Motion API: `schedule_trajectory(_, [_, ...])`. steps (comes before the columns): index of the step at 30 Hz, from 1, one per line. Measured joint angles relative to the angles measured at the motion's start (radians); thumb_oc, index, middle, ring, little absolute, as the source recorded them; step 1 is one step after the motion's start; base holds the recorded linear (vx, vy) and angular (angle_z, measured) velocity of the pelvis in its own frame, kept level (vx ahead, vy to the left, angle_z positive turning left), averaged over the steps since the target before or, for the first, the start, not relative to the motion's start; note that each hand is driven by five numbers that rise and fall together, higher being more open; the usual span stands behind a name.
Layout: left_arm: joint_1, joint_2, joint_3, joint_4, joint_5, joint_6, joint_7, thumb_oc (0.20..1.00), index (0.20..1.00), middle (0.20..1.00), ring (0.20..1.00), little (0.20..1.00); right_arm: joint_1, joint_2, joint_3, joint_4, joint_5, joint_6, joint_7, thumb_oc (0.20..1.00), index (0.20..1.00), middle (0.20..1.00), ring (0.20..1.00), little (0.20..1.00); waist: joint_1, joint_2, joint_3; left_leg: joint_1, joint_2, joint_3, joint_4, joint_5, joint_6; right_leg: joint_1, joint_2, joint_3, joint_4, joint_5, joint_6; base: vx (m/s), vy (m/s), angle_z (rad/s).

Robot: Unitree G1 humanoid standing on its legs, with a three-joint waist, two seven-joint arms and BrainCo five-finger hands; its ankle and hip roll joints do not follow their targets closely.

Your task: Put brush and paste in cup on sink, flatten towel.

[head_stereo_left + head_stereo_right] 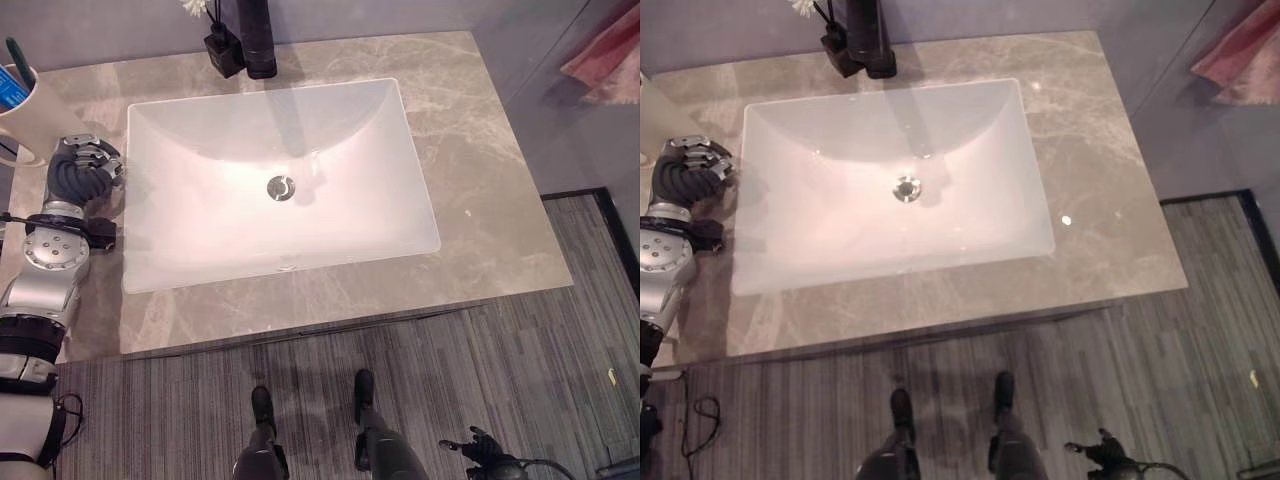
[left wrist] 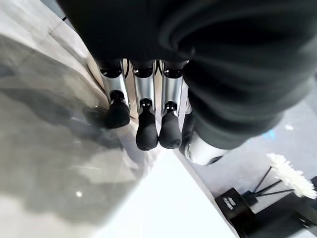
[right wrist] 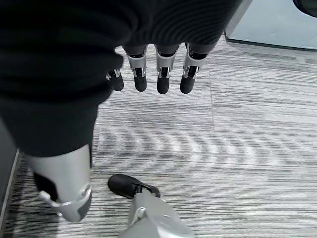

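Left eye view: we see the cream ceramic cup [image 1: 30,108] standing on the grey marbled counter [image 1: 470,170] at the far left corner, cut by the frame edge. A blue tube, likely the paste [image 1: 8,88], and a dark green stick, likely the brush [image 1: 18,60], stand inside it. We judge the cup step done. The left hand [image 1: 85,165] rests on the counter just beside the cup and the white rectangular sink basin [image 1: 275,180], holding nothing. A pink cloth, perhaps the towel [image 1: 605,62], hangs at the far right edge, partly cut off; we cannot tell whether it is flat, so that step looks still to do.

Right eye view: the cup is nearly out of frame. A black faucet base [image 1: 865,40] stands behind the basin. The right hand [image 1: 1102,450] hangs low over the striped carpet.

Left wrist view: the left fingers [image 2: 146,131] are curled nearly shut, tips on or just above the counter; contact is hard to make out. A white flower [image 2: 292,176] shows beyond.

Right wrist view: the right fingers [image 3: 163,82] hang loose and empty above the floor.
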Motion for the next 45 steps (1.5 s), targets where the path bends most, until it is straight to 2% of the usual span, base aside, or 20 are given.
schedule_trajectory(2, [0.101, 0.0, 0.047, -0.098, 0.001, -0.002, -0.014, 0.2, 0.2, 0.2, 0.2, 0.2, -0.001, 0.0, -0.008, -0.003, -0.001, -0.003, 0.001, 1.0, 1.0, 1.0, 1.0, 1.0, 0.0, 0.001, 0.009, 0.017, -0.001, 0.0, 0.0, 0.0, 0.0, 0.018, -0.004, -0.001, 0.0, 0.0, 0.0, 0.0, 0.0, 0.0])
schedule_trajectory(4, [0.149, -0.001, 0.051, -0.124, 0.001, -0.008, -0.027, 0.2, 0.2, 0.2, 0.2, 0.2, 0.003, 0.0, -0.01, 0.0, -0.001, -0.003, 0.001, 1.0, 1.0, 1.0, 1.0, 1.0, 0.007, 0.003, 0.017, 0.041, 0.0, -0.002, 0.0, -0.001, 0.0, 0.043, -0.004, -0.001, 0.0, -0.003, 0.002, 0.02, 0.016, 0.01])
schedule_trajectory(6, [0.24, -0.047, 0.124, -0.159, 0.0, -0.01, -0.041, 0.2, 0.2, 0.2, 0.2, 0.2, 0.006, -0.001, -0.024, 0.002, -0.003, -0.003, 0.002, 1.0, 1.0, 1.0, 1.0, 1.0, 0.012, 0.008, 0.023, 0.065, 0.0, -0.002, -0.001, -0.007, -0.001, 0.066, -0.006, 0.0, -0.001, -0.007, 0.007, 0.0, 0.0, 0.0])
schedule_trajectory(9, [0.344, -0.044, 0.157, -0.216, 0.0, -0.011, -0.065, 0.2, 0.2, 0.2, 0.2, 0.2, 0.011, -0.001, -0.028, 0.003, -0.006, -0.001, 0.006, 1.0, 1.0, 1.0, 1.0, 1.0, 0.021, 0.008, 0.023, 0.089, -0.002, -0.003, -0.002, -0.008, 0.0, 0.092, -0.008, -0.001, -0.001, -0.011, 0.006, 0.04, 0.049, 0.01])
schedule_trajectory(15, [0.522, -0.127, 0.233, -0.278, 0.0, -0.008, -0.109, 0.2, 0.2, 0.2, 0.2, 0.2, 0.056, -0.001, -0.064, 0.001, -0.03, 0.001, 0.026, 1.0, 1.0, 1.0, 1.0, 1.0, 0.043, 0.012, 0.014, 0.184, -0.006, -0.003, -0.005, -0.026, 0.006, 0.188, -0.012, -0.002, -0.001, -0.025, 0.009, 0.06, 0.077, 0.01])
schedule_trajectory(20, [0.6, -0.222, 0.278, -0.311, 0.023, -0.005, -0.116, 0.2, 0.2, 0.2, 0.2, 0.2, 0.078, 0.002, -0.067, -0.014, -0.051, 0.012, 0.027, 1.0, 1.0, 1.0, 1.0, 1.0, 0.041, 0.017, -0.029, 0.24, -0.02, -0.001, -0.005, -0.041, 0.018, 0.244, -0.027, -0.002, -0.001, -0.034, 0.02, 0.04, 0.11, 0.0])
schedule_trajectory(23, [0.672, -0.27, 0.276, -0.379, 0.051, 0.001, -0.136, 0.2, 0.2, 0.2, 0.2, 0.2, 0.088, 0.008, -0.091, -0.011, -0.054, 0.014, 0.032, 1.0, 1.0, 1.0, 1.0, 1.0, 0.042, 0.017, -0.051, 0.294, -0.045, 0.002, -0.006, -0.051, 0.03, 0.296, -0.045, 0.001, 0.0, -0.04, 0.03, -0.02, 0.111, 0.0])
schedule_trajectory(28, [0.688, -0.27, 0.276, -0.391, 0.059, 0.001, -0.156, 0.2, 0.2, 0.2, 0.2, 0.2, 0.111, 0.008, -0.099, 0.003, -0.086, 0.017, 0.041, 1.0, 1.0, 1.0, 1.0, 1.0, 0.047, 0.014, -0.088, 0.308, -0.064, -0.001, -0.006, -0.066, 0.04, 0.313, -0.071, 0.0, 0.0, -0.047, 0.043, -0.04, 0.106, 0.04])
schedule_trajectory(30, [0.703, -0.269, 0.28, -0.39, 0.059, 0.001, -0.164, 0.2, 0.2, 0.2, 0.2, 0.2, 0.129, 0.008, -0.118, -0.001, -0.092, 0.017, 0.045, 1.0, 1.0, 1.0, 1.0, 1.0, 0.046, 0.005, -0.105, 0.308, -0.096, 0.0, -0.006, -0.066, 0.054, 0.311, -0.105, 0.003, 0.0, -0.039, 0.062, -0.05, 0.127, 0.04])
schedule_trajectory(32, [0.706, -0.271, 0.28, -0.386, 0.059, 0.001, -0.164, 0.2, 0.2, 0.2, 0.2, 0.2, 0.138, 0.009, -0.116, 0.002, -0.095, 0.017, 0.045, 1.0, 1.0, 1.0, 1.0, 1.0, 0.045, -0.002, -0.109, 0.307, -0.116, 0.001, -0.006, -0.068, 0.062, 0.303, -0.117, 0.008, 0.009, -0.039, 0.065, -0.07, 0.131, -0.04])
schedule_trajectory(35, [0.707, -0.268, 0.289, -0.382, 0.059, 0.001, -0.163, 0.2, 0.2, 0.2, 0.2, 0.2, 0.134, 0.011, -0.117, -0.005, -0.122, 0.016, 0.045, 1.0, 1.0, 1.0, 1.0, 1.0, 0.047, -0.016, -0.097, 0.29, -0.143, 0.03, -0.006, -0.069, 0.088, 0.215, -0.142, 0.022, 0.125, -0.046, 0.074, -0.07, 0.12, -0.24])
schedule_trajectory(36, [0.704, -0.277, 0.291, -0.371, 0.058, -0.005, -0.162, 0.2, 0.2, 0.2, 0.2, 0.2, 0.131, 0.012, -0.116, -0.009, -0.122, 0.016, 0.047, 1.0, 1.0, 1.0, 1.0, 1.0, 0.043, -0.011, -0.082, 0.291, -0.132, 0.03, -0.007, -0.068, 0.102, 0.173, -0.138, 0.018, 0.199, -0.057, 0.076, -0.02, 0.109, -0.32])
schedule_trajectory(37, [0.708, -0.271, 0.284, -0.338, 0.058, 0.001, -0.165, 0.2, 0.2, 0.2, 0.2, 0.2, 0.124, 0.025, -0.102, -0.011, -0.124, 0.014, 0.047, 1.0, 1.0, 1.0, 1.0, 1.0, 0.039, 0.007, -0.064, 0.297, -0.104, 0.031, -0.007, -0.067, 0.106, 0.099, -0.091, 0.011, 0.282, -0.11, 0.106, -0.01, 0.041, -0.33])
schedule_trajectory(38, [0.715, -0.255, 0.289, -0.336, 0.058, 0.003, -0.163, 0.2, 0.2, 0.2, 0.2, 0.2, 0.125, 0.039, -0.094, -0.002, -0.129, 0.015, 0.049, 1.0, 1.0, 1.0, 1.0, 1.0, 0.045, -0.013, -0.06, 0.306, -0.106, 0.055, -0.006, -0.068, 0.104, 0.086, -0.071, -0.033, 0.28, -0.113, 0.096, 0.02, -0.009, -0.32])
schedule_trajectory(39, [0.722, -0.237, 0.29, -0.335, 0.058, 0.004, -0.163, 0.2, 0.2, 0.2, 0.2, 0.2, 0.133, 0.047, -0.088, 0.003, -0.13, 0.016, 0.048, 1.0, 1.0, 1.0, 1.0, 1.0, 0.048, -0.035, -0.06, 0.308, -0.115, 0.061, -0.006, -0.071, 0.1, 0.081, -0.06, -0.036, 0.273, -0.106, 0.067, 0.04, -0.019, -0.04])
schedule_trajectory(40, [0.722, -0.248, 0.286, -0.335, 0.058, 0.007, -0.164, 0.2, 0.2, 0.2, 0.2, 0.2, 0.151, 0.045, -0.089, 0.005, -0.13, 0.016, 0.046, 1.0, 1.0, 1.0, 1.0, 1.0, 0.033, -0.032, -0.061, 0.307, -0.11, 0.049, -0.007, -0.072, 0.1, 0.088, -0.061, -0.043, 0.279, -0.115, 0.054, 0.07, -0.043, 0.17])
schedule_trajectory(41, [0.736, -0.258, 0.287, -0.358, 0.058, 0.008, -0.163, 0.2, 0.2, 0.2, 0.2, 0.2, 0.17, 0.044, -0.088, 0.024, -0.13, 0.017, 0.048, 1.0, 1.0, 1.0, 1.0, 1.0, 0.043, -0.025, -0.056, 0.31, -0.094, 0.047, -0.006, -0.074, 0.092, 0.102, -0.038, -0.041, 0.255, -0.121, 0.058, 0.05, -0.062, 0.26])
schedule_trajectory(42, [0.738, -0.261, 0.287, -0.358, 0.057, 0.008, -0.163, 0.2, 0.2, 0.2, 0.2, 0.2, 0.174, 0.039, -0.088, 0.025, -0.13, 0.016, 0.047, 1.0, 1.0, 1.0, 1.0, 1.0, 0.044, 0.0, -0.051, 0.31, -0.077, 0.045, -0.006, -0.075, 0.084, 0.12, -0.013, -0.04, 0.218, -0.115, 0.056, 0.14, -0.113, 0.02])
schedule_trajectory(43, [0.728, -0.289, 0.284, -0.357, 0.054, 0.008, -0.162, 0.2, 0.2, 0.2, 0.2, 0.2, 0.161, 0.03, -0.088, 0.031, -0.13, 0.016, 0.047, 1.0, 1.0, 1.0, 1.0, 1.0, 0.046, 0.018, -0.041, 0.321, -0.061, 0.044, -0.005, -0.073, 0.077, 0.146, 0.015, -0.023, 0.18, -0.096, 0.034, 0.15, -0.11, -0.11])
schedule_trajectory(45, [0.729, -0.302, 0.275, -0.355, 0.054, 0.008, -0.165, 0.2, 0.2, 0.2, 0.2, 0.2, 0.146, 0.026, -0.088, 0.034, -0.13, 0.016, 0.047, 1.0, 1.0, 1.0, 1.0, 1.0, 0.049, 0.044, -0.044, 0.33, -0.04, 0.051, -0.005, -0.083, 0.062, 0.185, 0.035, -0.032, 0.123, -0.073, 0.008, 0.15, -0.121, -0.11])
